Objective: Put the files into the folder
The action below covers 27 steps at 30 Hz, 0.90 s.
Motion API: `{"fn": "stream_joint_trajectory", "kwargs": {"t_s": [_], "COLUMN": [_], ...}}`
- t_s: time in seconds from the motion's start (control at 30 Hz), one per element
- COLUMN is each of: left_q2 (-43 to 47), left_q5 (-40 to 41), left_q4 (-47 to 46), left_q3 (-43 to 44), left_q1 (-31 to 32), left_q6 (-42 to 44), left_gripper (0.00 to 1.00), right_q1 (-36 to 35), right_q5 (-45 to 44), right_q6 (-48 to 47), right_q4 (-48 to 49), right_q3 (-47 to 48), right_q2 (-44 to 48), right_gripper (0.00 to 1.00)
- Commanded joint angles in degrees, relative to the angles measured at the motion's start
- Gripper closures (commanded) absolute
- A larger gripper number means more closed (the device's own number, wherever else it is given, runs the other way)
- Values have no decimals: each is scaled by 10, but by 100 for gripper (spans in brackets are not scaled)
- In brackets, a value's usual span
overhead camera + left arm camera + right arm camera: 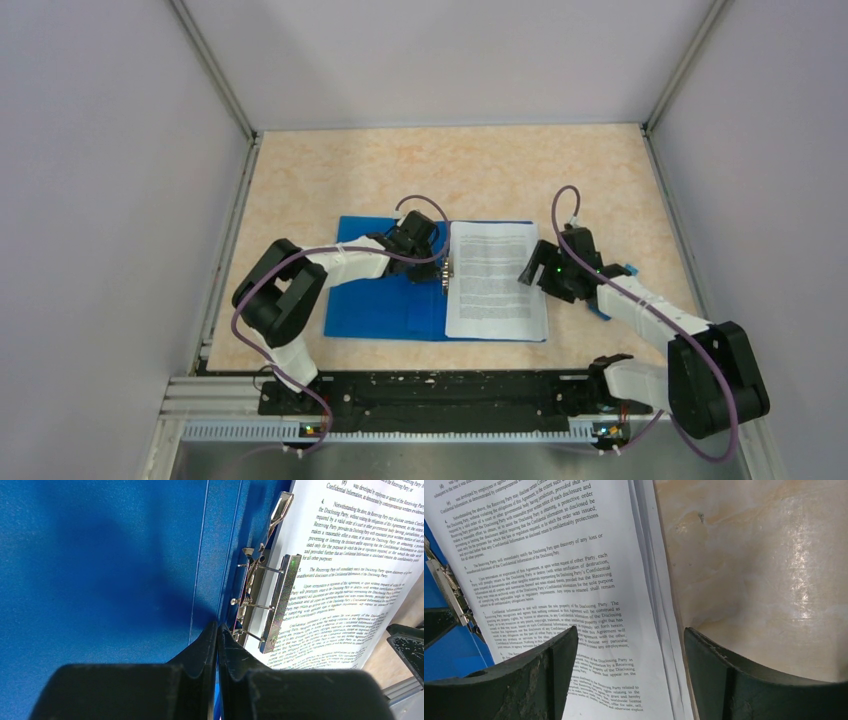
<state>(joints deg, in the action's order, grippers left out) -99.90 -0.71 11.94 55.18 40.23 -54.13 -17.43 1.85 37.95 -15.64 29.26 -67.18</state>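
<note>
Folder (pixel 385 300) lies open at table centre. Files (pixel 495 280) rest on its right half, their left edge at the metal clip (pixel 280 600). Left gripper (pixel 218 630): fingers pressed together, tips at the clip by the spine. Right gripper (pixel 630 635): jaws apart, straddling the files' right edge.

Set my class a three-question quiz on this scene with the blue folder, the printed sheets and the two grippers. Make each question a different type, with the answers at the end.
1. True or false: the right gripper is shut on the files.
2. Seen from above, where on the open folder do the files lie? A) left half B) right half C) its closed cover
3. Fill in: the left gripper, beside the metal clip, is ____.
Key: 1 false, it is open; 2 B; 3 shut.
</note>
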Motion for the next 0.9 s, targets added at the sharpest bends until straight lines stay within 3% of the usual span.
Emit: {"fn": "stream_joint_trajectory", "kwargs": {"t_s": [0.0,0.47,0.87], "left_q2": [-14,-17,-16], "left_q5": [22,19,23], "left_q4": [13,9,13], "left_q3": [-2,-2,-2], "left_q1": [2,2,2], "left_q6": [-1,-2,1], "left_gripper": [92,92,92], "right_q1": [-12,-36,-9], "right_q5": [5,-5,-48], "right_q6": [15,12,-16], "right_q4": [19,11,-27], "right_q3": [14,43,50], "right_q2": [-4,-18,-11], "right_gripper": [25,29,24]}}
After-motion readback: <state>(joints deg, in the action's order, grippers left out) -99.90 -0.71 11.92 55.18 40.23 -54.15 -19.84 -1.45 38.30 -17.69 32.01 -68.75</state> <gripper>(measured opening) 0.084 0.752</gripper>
